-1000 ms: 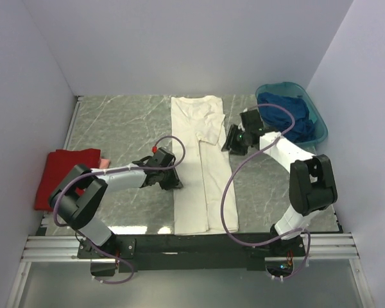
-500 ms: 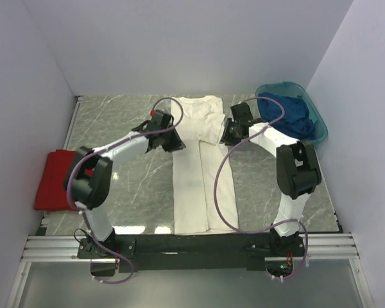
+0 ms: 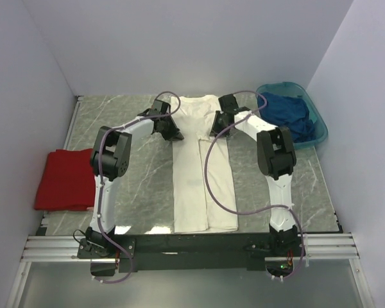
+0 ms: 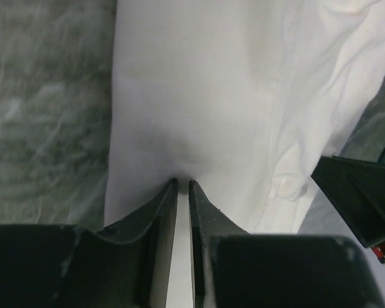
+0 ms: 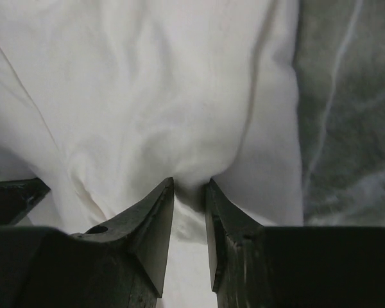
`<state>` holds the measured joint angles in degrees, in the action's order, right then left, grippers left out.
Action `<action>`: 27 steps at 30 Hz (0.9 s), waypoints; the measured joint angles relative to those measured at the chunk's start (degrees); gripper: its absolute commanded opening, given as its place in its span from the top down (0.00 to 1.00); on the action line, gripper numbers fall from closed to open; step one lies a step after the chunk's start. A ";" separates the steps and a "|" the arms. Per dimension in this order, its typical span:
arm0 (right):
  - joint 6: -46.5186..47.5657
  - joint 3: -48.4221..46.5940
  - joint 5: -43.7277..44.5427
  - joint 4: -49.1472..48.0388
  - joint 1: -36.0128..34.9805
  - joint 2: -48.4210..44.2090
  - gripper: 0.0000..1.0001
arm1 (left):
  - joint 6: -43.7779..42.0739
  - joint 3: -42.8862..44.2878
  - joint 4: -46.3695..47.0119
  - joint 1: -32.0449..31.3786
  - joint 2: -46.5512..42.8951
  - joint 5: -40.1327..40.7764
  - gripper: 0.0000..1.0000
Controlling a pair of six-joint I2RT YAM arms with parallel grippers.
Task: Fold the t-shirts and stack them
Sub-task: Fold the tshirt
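Note:
A cream-white t-shirt (image 3: 202,186) lies as a long narrow strip down the middle of the marble table, collar end at the far side. My left gripper (image 3: 175,133) sits on its left edge near the far end; in the left wrist view its jaws (image 4: 183,181) are nearly together with white cloth (image 4: 199,83) lying flat under them. On the right edge, opposite, my right gripper (image 3: 215,128) presses in; the right wrist view shows its tips (image 5: 189,183) squeezing a pucker of the white cloth (image 5: 147,83). A red t-shirt (image 3: 64,179) lies folded at the left. A dark blue t-shirt (image 3: 294,117) is heaped in the basin.
The teal oval basin (image 3: 321,125) stands at the far right corner. White walls close in the left, back and right sides. Bare marble (image 3: 128,186) shows between the red shirt and the white strip, and more of it (image 3: 276,192) right of the strip.
Both arms have reached away from me to the far end of the white shirt, the left one sliding up along its left edge. The right jaws have narrowed onto the cloth.

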<state>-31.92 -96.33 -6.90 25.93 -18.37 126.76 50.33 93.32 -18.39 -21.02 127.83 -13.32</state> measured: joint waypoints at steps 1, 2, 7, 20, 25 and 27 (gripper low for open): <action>0.02 -2.58 -0.28 0.79 -0.15 1.46 0.67 | 0.09 1.44 -0.24 0.57 1.09 -1.42 0.79; 0.02 -5.01 -0.31 1.57 -0.26 2.89 0.67 | 0.09 2.89 -0.66 1.14 1.99 -2.51 0.79; 0.04 -17.97 -1.40 5.29 -0.24 10.69 0.67 | -0.02 11.80 -2.36 3.02 7.72 -4.94 0.76; 0.24 -29.20 -6.91 8.48 1.70 16.85 0.65 | -0.11 26.34 -5.97 7.34 16.39 -9.94 0.66; 0.90 -23.80 -7.67 7.93 2.32 13.51 0.64 | -0.90 21.35 -3.30 7.89 13.16 -10.75 0.61; 1.09 -20.72 -7.63 8.11 2.47 10.95 0.64 | -1.40 18.32 -2.89 7.93 10.45 -10.69 0.60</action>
<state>-30.83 -117.05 -14.52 34.04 -15.90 137.71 48.93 111.63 -21.28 -13.08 138.28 -24.01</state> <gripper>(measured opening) 0.360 0.390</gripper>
